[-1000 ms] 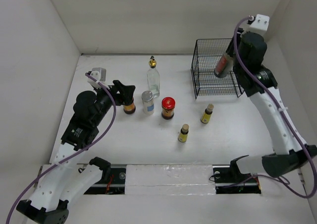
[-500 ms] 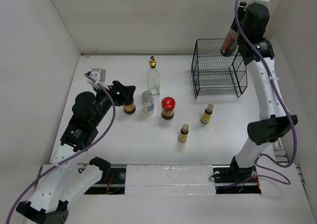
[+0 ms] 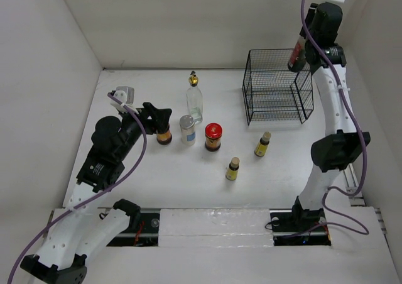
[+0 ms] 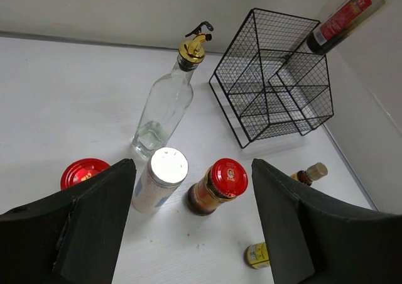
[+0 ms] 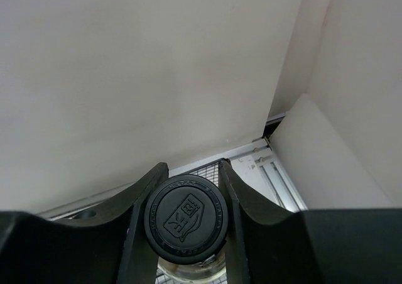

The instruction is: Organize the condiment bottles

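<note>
My right jaws were clamped on the dark black-capped bottle [image 3: 296, 53], high over the far right corner of the wire basket [image 3: 276, 98]. Its long axis was tilted, cap toward the wrist. The basket lay below and slightly nearer. My left jaws stood wide open and empty high above the table.
</note>
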Controlling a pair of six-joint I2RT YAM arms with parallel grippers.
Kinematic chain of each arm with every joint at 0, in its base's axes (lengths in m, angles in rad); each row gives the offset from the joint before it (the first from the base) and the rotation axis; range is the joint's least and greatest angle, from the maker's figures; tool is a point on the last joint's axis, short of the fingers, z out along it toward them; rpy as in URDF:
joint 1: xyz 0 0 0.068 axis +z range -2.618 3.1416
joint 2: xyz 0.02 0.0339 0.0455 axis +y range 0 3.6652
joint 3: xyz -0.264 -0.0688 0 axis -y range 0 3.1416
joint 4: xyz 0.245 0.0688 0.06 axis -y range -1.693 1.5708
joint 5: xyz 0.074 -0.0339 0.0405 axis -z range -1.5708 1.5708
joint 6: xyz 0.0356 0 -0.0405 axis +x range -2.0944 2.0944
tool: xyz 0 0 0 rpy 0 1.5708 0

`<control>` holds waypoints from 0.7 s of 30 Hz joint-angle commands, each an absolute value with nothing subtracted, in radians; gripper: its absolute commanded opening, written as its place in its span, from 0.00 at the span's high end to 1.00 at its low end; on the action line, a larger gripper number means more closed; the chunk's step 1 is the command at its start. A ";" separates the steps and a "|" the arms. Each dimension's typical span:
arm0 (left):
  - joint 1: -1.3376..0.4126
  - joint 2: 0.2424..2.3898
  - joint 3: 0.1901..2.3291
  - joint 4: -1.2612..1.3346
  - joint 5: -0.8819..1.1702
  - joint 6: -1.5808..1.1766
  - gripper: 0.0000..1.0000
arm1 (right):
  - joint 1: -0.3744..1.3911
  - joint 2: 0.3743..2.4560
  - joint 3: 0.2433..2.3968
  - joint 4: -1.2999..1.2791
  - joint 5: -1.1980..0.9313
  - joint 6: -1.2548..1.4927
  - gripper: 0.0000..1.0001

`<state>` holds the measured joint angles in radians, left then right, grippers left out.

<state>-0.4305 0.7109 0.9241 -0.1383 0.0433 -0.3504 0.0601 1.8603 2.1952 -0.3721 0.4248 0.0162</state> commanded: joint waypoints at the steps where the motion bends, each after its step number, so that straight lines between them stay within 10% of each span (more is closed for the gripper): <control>1: -0.433 0.709 0.917 -0.084 0.035 -0.337 0.30 | 0.043 1.850 2.278 -0.169 0.407 0.031 0.92; 21: -0.433 0.736 0.917 -0.084 0.035 -0.337 0.30 | -0.028 1.934 2.276 -0.083 0.373 0.123 0.94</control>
<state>-0.4305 0.7372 0.9241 -0.1379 0.0357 -0.3492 -0.0200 1.9461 2.2116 -0.2852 0.3866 0.0807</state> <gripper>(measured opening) 0.701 0.414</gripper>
